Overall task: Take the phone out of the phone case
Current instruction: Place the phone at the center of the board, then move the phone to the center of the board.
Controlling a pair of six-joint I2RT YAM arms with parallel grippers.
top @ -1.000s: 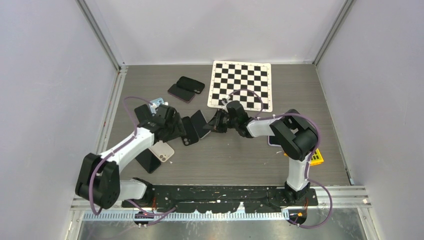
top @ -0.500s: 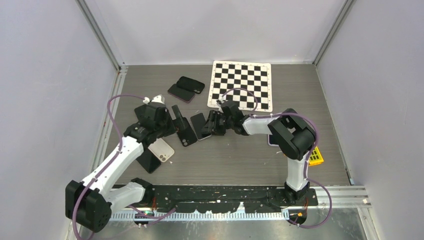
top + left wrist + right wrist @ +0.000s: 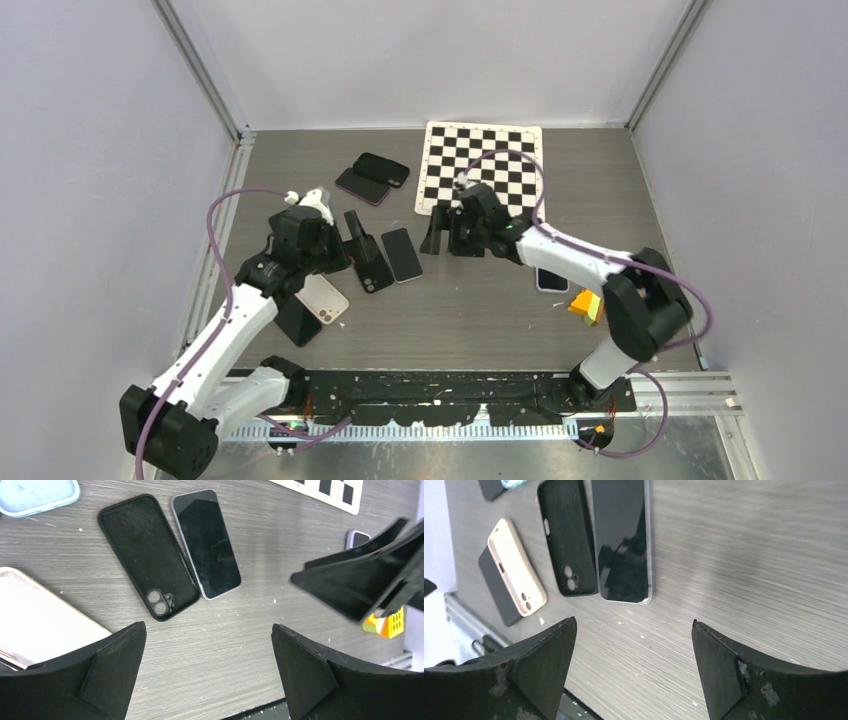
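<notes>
The phone (image 3: 403, 254) lies flat and screen-up on the table, out of its case. The empty black phone case (image 3: 370, 268) lies just to its left, inside up, edge to edge with it. Both also show in the left wrist view, the case (image 3: 147, 555) beside the phone (image 3: 206, 542), and in the right wrist view, phone (image 3: 623, 540) and case (image 3: 566, 545). My left gripper (image 3: 338, 248) hovers left of the case, open and empty (image 3: 207, 630). My right gripper (image 3: 440, 238) hovers right of the phone, open and empty (image 3: 634, 625).
A beige phone (image 3: 322, 298) case and a black slab (image 3: 298, 322) lie under the left arm. A light blue case (image 3: 35, 492) is behind it. Two dark phones (image 3: 372, 178) and a checkerboard (image 3: 482, 170) lie at the back. A purple phone (image 3: 550, 280) and a yellow block (image 3: 587, 303) sit right.
Both grippers have opened and let go. The phone and case now lie side by side on the table. The left arm rose, the right arm drew back right.
</notes>
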